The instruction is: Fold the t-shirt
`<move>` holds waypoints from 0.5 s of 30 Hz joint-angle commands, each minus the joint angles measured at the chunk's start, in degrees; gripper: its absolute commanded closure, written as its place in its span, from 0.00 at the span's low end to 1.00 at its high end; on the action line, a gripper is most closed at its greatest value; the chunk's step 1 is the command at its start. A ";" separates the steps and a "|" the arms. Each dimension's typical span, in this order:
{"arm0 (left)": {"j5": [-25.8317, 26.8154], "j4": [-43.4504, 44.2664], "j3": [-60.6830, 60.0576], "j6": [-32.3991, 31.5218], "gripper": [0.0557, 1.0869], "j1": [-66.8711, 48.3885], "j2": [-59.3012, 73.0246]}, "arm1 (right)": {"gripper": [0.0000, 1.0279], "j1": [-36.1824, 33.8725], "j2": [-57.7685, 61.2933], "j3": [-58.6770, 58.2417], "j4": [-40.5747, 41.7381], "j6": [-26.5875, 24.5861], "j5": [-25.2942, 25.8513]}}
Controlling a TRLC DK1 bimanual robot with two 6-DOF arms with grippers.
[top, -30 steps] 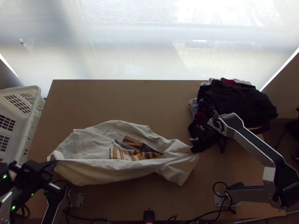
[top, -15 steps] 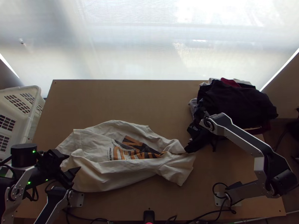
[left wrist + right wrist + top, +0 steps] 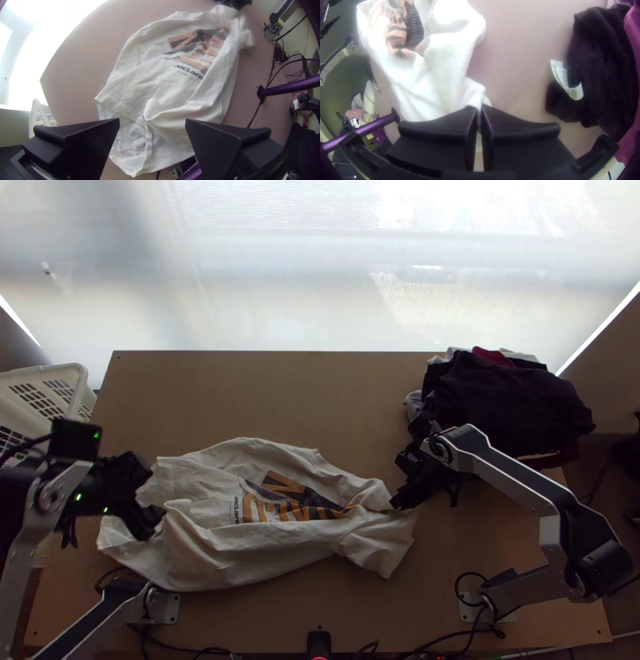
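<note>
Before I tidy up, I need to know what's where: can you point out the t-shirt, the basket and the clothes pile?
T-shirt (image 3: 240, 558): top view, on its creased near side.
Basket (image 3: 81, 374): top view, on its rim corner.
Clothes pile (image 3: 508, 396): top view, on its dark upper garment.

Left gripper (image 3: 152, 496): black. Fingers (image 3: 215, 143) wide, wedge-shaped, inner faces finely ribbed. Just behind it, a dark housing (image 3: 76, 440); small green lights (image 3: 78, 498) dotted housing and wrist. Black cable (image 3: 28, 446) trailed off the housing's back. Farther behind, a silver-grey link (image 3: 42, 520).

Right gripper (image 3: 395, 503): black too, fingers (image 3: 436, 128) broad, flat. Behind it, a rounded joint (image 3: 442, 449), black and silver; next back, a long silver-grey arm link (image 3: 508, 474), edged black, then a bulky black elbow (image 3: 604, 570). Well back from each gripper stood a silvery base plate, dark dots at its corners.
</note>
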 commanded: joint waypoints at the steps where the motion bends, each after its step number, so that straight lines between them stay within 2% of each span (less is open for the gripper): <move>1: -0.34 -0.25 2.38 2.31 0.07 1.58 16.44 | 0.97 0.61 0.14 0.01 0.81 0.05 0.03; 6: -0.52 -1.22 4.58 0.73 0.07 -1.06 23.03 | 0.97 0.61 0.14 0.10 1.07 0.05 0.12; 11: -1.57 -1.83 4.93 -3.40 0.08 -9.15 26.02 | 0.97 0.61 0.32 0.19 1.78 0.05 0.12; 15: -3.95 -1.39 4.84 -3.22 0.08 -10.11 28.21 | 0.97 0.52 0.23 0.54 1.78 0.05 0.12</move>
